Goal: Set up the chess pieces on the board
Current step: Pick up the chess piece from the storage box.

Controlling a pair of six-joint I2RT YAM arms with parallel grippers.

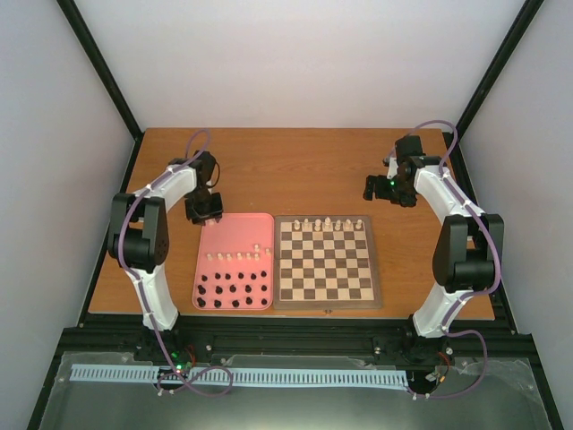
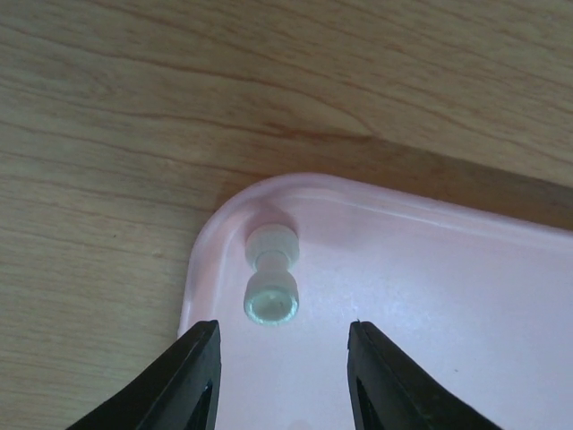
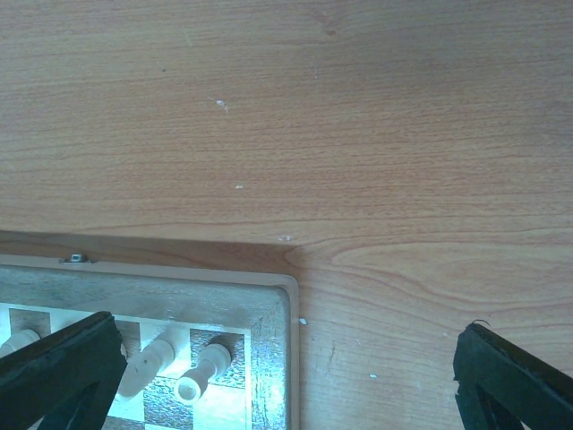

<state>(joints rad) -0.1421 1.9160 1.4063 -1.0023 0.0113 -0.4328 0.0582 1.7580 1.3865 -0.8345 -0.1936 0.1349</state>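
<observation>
Cream chess piece (image 2: 271,287) in tray (image 2: 430,296) corner, just beyond spread left hand (image 2: 283,328)

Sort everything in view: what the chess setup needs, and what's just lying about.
Needed: black and white chess pieces, some already on the board; left pincer, open near one.
Lying about: pink tray, table.

Pretty clearly a robotics lab cell, not anybody's home; plain white panels (image 1: 295,63) are boxing in the wooden tabletop (image 1: 295,166) on three sides, with black frame struts (image 1: 98,67) running up the corners; the left arm (image 1: 148,251) and right arm (image 1: 457,251) are sitting bolted to a black rail (image 1: 295,339) at the near edge, purple cables (image 1: 437,123) looping along them; a white slotted strip (image 1: 242,375) is lying across the metal sheet (image 1: 295,408) below.
</observation>
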